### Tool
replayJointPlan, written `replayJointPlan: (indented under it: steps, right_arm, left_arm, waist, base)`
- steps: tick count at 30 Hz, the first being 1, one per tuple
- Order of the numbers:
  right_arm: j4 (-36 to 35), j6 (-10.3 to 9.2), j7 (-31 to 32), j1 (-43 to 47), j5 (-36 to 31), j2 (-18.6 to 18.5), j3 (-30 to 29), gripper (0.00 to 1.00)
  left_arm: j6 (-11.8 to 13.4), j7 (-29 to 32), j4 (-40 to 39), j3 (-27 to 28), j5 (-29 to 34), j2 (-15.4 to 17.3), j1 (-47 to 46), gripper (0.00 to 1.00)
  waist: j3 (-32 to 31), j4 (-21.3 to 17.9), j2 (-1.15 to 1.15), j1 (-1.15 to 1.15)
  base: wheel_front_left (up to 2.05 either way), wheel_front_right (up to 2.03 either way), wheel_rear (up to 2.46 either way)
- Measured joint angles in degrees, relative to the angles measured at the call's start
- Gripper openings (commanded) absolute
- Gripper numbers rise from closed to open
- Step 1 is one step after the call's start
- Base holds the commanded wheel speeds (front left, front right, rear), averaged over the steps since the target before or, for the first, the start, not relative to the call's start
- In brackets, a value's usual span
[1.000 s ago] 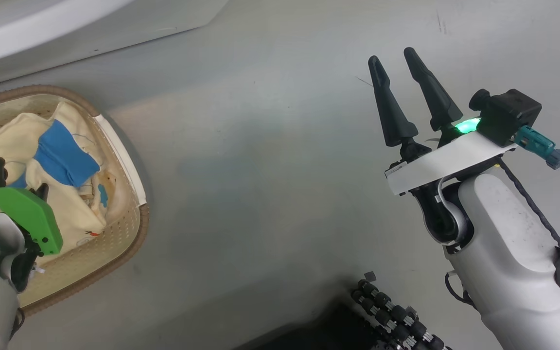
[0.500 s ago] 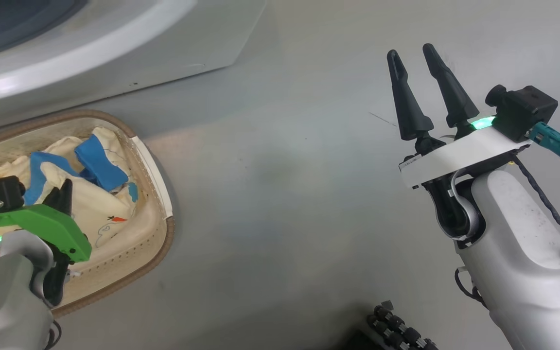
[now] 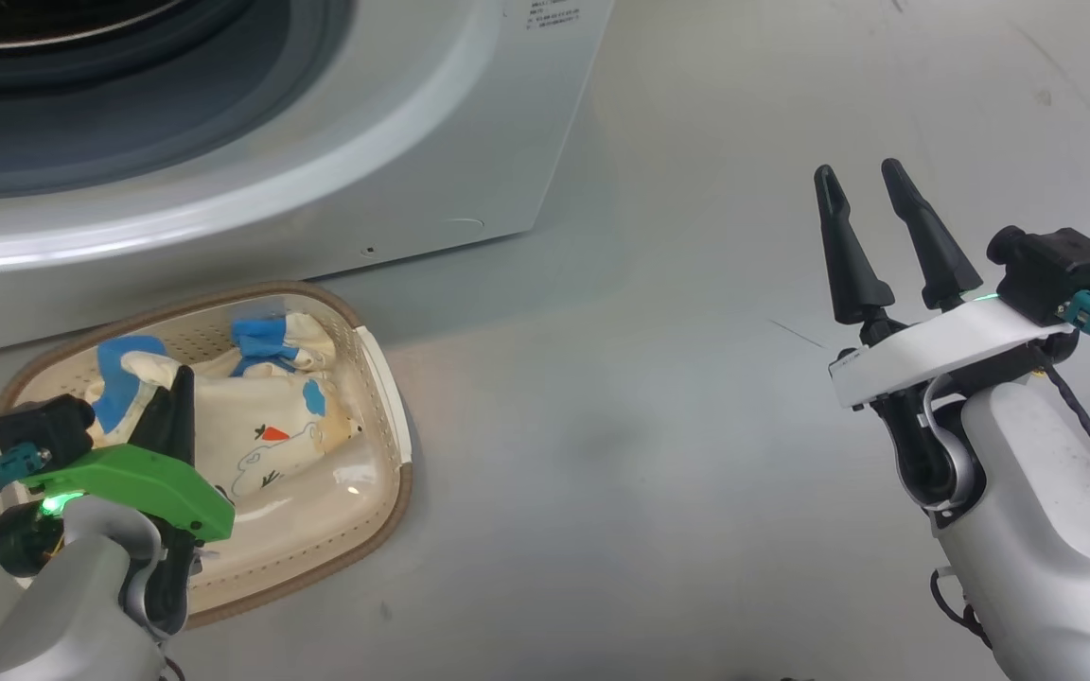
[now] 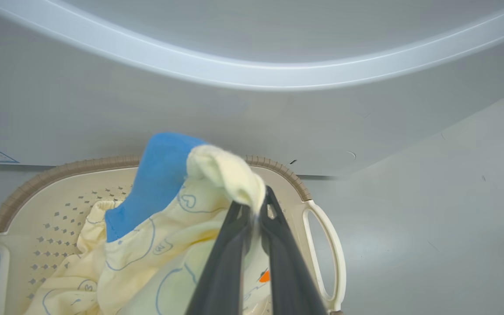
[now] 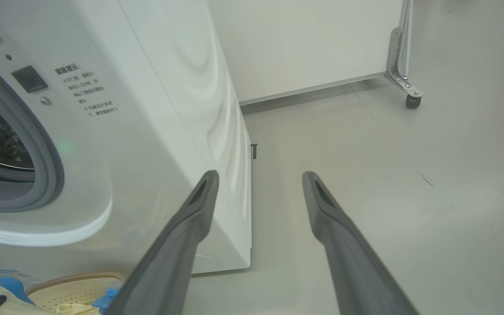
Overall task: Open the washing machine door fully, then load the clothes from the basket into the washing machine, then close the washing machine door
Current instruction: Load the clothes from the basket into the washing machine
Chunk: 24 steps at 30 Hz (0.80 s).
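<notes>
Left end effector (image 4: pixel 254 204) is clamping a fold of the clothes (image 4: pixel 147 236) above the basket (image 4: pixel 55 171), probably to lift it into the washing machine (image 3: pixel 337 180) just behind. Right end effector (image 3: pixel 857 170) is hanging released, well clear.

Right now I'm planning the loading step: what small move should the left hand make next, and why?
Probably lift the left hand straight up. It is shut on a fold of the pale yellow bear-print garment with the blue band, whose tail lies in the cream perforated basket, and the big white washing machine has its drum mouth open above.
</notes>
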Motion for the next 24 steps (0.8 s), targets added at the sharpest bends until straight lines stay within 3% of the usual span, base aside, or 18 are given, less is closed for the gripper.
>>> replayJointPlan:
  steps: [17,24]
  right_arm:
    - [1.44,0.00,0.00,7.59,1.56,-2.22,-0.80,1.00]
    - [1.37,0.00,0.00,9.23,2.16,-2.42,-0.01,1.00]
  left_arm:
    - [0.00,-1.62,-7.84,0.45,-2.55,-1.54,4.05,0.00]
    - [0.00,-1.63,-13.40,5.58,-2.01,-0.89,4.30,0.00]
  waist:
    - [-12.86,5.61,0.00,0.00]
    - [-16.93,7.88,0.00,0.00]
  base:
    - [0.00,0.00,0.00]
    - [0.00,0.00,0.00]
